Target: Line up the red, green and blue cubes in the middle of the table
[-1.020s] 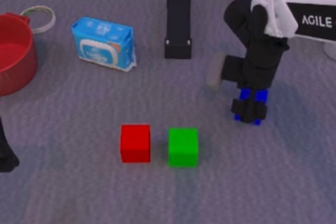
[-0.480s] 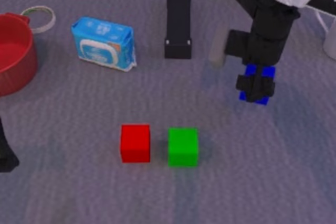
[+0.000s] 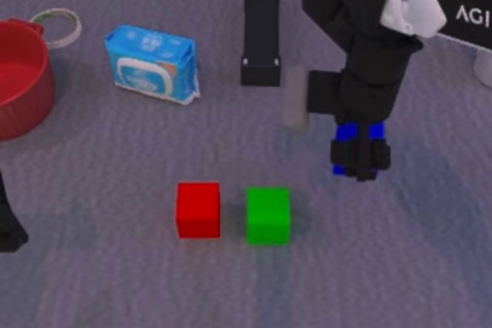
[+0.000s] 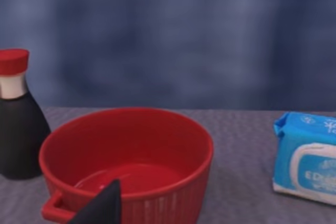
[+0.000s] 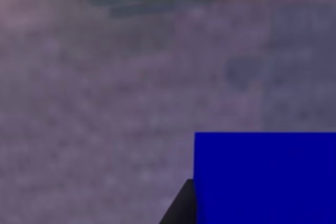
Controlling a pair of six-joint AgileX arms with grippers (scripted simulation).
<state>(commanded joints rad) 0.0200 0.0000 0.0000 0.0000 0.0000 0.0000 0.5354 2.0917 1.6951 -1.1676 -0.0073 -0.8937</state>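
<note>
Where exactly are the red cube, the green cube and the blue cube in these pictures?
red cube (image 3: 198,209), top view, middle of its top face.
green cube (image 3: 267,215), top view, middle of its top face.
blue cube (image 5: 265,177), right wrist view, middle of its visible blue face, by the right gripper's finger.

Red pot (image 3: 19,74), wipes pack (image 3: 151,64) (blue), black block (image 3: 261,34), sauce bottle (image 4: 18,116).

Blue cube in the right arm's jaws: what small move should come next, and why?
Probably carry the blue cube on toward the top view's lower left and bring it down just right of the green cube. The right gripper holds it above the table, while the red cube and green one already sit side by side. Left arm is parked at the left edge.
</note>
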